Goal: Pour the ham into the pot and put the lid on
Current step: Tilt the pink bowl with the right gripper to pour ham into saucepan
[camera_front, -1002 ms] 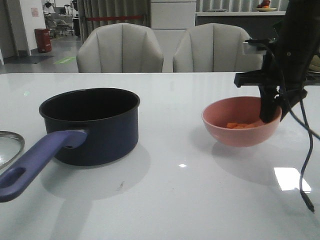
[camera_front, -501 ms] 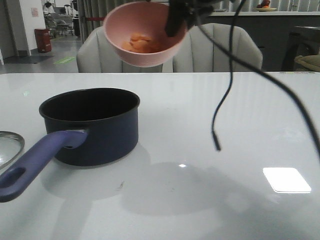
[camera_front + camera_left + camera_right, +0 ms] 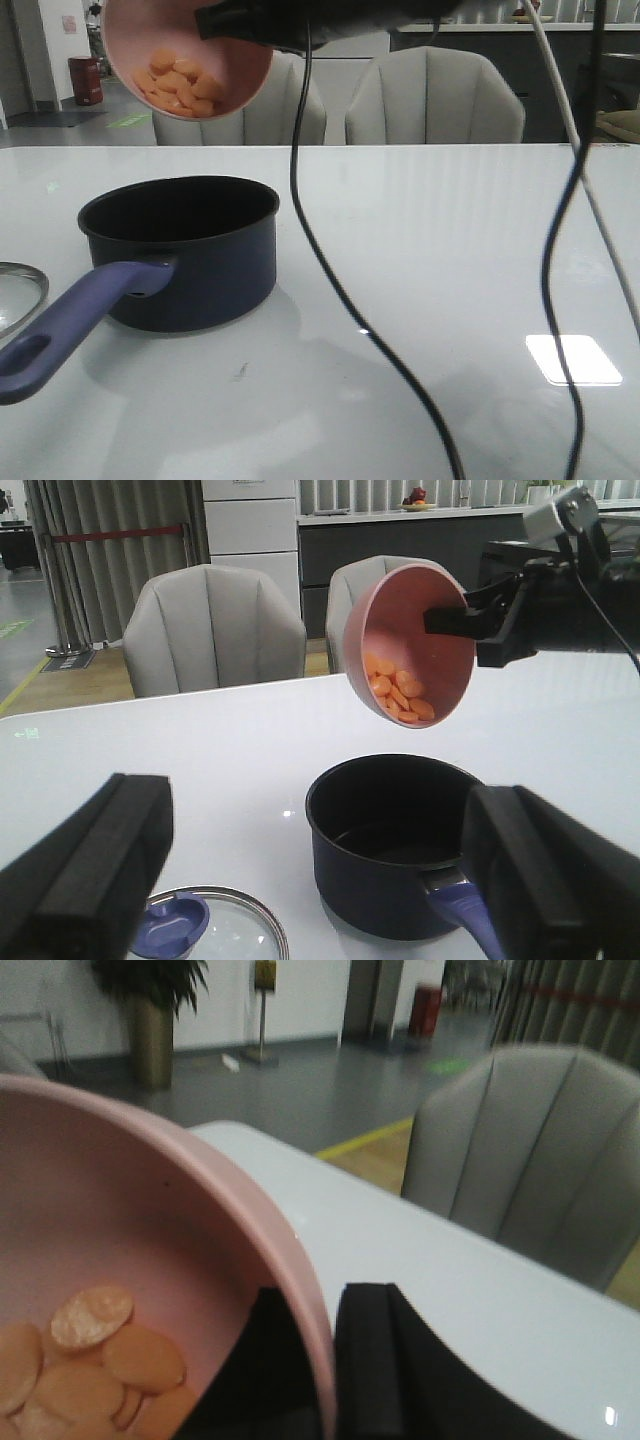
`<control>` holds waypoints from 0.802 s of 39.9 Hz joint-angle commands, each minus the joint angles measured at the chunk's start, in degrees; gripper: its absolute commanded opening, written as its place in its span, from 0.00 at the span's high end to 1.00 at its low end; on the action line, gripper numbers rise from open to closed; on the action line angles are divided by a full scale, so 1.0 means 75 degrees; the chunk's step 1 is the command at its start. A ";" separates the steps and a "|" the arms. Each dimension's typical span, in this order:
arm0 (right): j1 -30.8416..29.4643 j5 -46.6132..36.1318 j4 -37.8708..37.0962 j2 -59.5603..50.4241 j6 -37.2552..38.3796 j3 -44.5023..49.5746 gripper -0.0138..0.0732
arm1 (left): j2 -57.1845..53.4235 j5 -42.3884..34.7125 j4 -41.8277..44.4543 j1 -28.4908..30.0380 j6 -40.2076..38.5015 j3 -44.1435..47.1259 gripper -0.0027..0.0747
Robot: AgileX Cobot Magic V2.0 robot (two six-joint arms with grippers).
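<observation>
I am in the pouring step: my right gripper (image 3: 320, 1360) is clamped on the rim of the round pink bowl (image 3: 185, 60), tipped at upper left above the dark navy saucepan (image 3: 185, 250), with the thin orange ham slices (image 3: 180, 85) inside. Next I need more tilt, aimed into the pot's mouth. Half a second ago the bowl hung further right and less tilted; my left gripper (image 3: 320, 880) is spread wide, the glass lid (image 3: 215, 925) on the surface below.

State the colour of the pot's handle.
Purple-blue; the handle on the navy pot shows best in the front view.
</observation>
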 commanded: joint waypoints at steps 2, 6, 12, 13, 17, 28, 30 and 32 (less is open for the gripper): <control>-0.0006 -0.3068 -0.0107 0.0060 -0.0921 0.0147 0.69 | 0.0074 -0.0606 -0.0028 -0.0063 0.0000 -0.0193 0.17; 0.0019 -0.4102 -0.0381 0.0472 -0.1896 0.0185 0.69 | 0.0074 -0.0606 -0.0028 -0.0063 0.0000 -0.0193 0.17; 0.0400 -0.4353 -0.0803 0.0680 -0.3937 0.0273 0.69 | 0.0074 -0.0606 -0.0028 -0.0063 0.0000 -0.0193 0.17; 0.0455 -0.4361 -0.0785 0.0695 -0.4318 0.0305 0.69 | 0.0074 -0.0606 -0.0028 -0.0063 0.0000 -0.0193 0.17; 0.0644 -0.4432 -0.0478 0.0768 -0.5772 0.0325 0.69 | 0.0074 -0.0606 -0.0028 -0.0063 0.0000 -0.0193 0.17; 0.0737 -0.5114 0.0126 0.0982 -0.6370 0.0385 0.69 | 0.0074 -0.0606 -0.0028 -0.0063 0.0000 -0.0193 0.17; 0.0743 -0.5059 0.0367 0.0982 -0.5777 0.0385 0.69 | 0.0074 -0.0606 -0.0028 -0.0063 0.0000 -0.0193 0.17; 0.0743 -0.4978 0.0722 0.0952 -0.4875 0.0385 0.69 | 0.0074 -0.0606 -0.0028 -0.0063 0.0000 -0.0193 0.17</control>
